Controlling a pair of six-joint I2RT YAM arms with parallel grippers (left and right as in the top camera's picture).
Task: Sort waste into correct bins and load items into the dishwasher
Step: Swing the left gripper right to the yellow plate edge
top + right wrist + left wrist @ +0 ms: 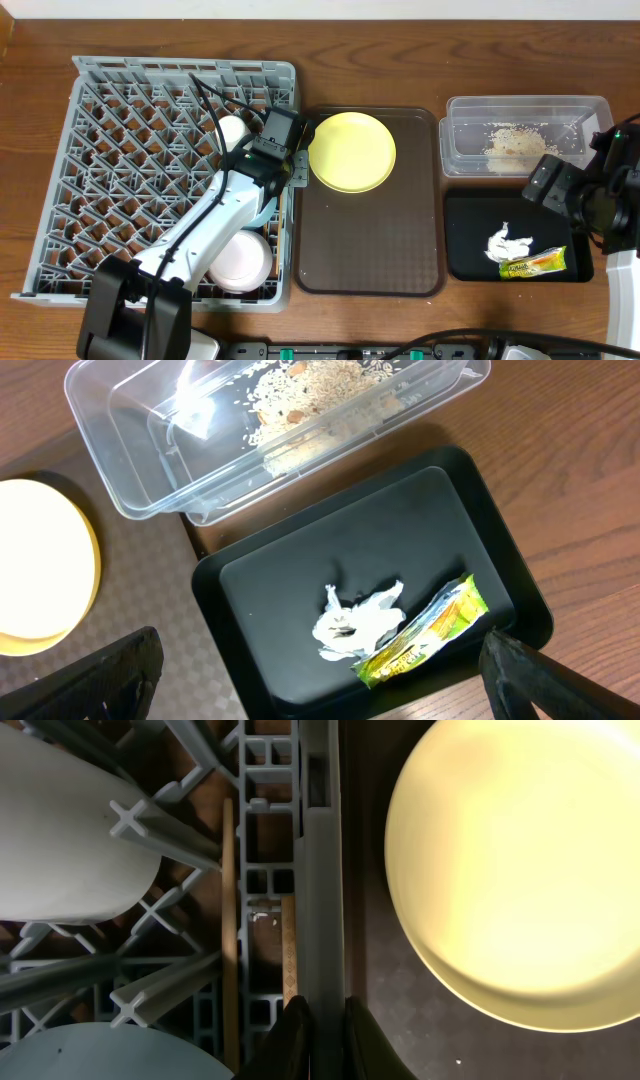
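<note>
Brown serving tray (370, 240) taken as reference. Grey dish rack (180, 68) sits against the tray's edge on the left-arm side. Yellow plate (351, 151) lies flat on the tray, in its far corner next to the rack. Left gripper (325, 1040) hangs over the rack wall just beside that corner, fingers drawn together; only the wall shows in the thin slit between them, and whether they pinch anything cannot be told. Two wooden chopsticks (229, 930) lie in the rack along that wall, the shorter-looking one ending at a fingertip. Also in the rack, farther from the tray: white cup (232, 130), light blue bowl (264, 212) partly under the arm, white bowl (242, 260). On the tray's right-arm side: clear tub (460, 140) at the far end, holding beige food scraps (512, 145); black tray (470, 250) at the near end, holding crumpled tissue (507, 243) and snack wrapper (535, 264), touching. Right gripper (320, 660) hovers above the black tray, jaws spread wide, empty.
</note>
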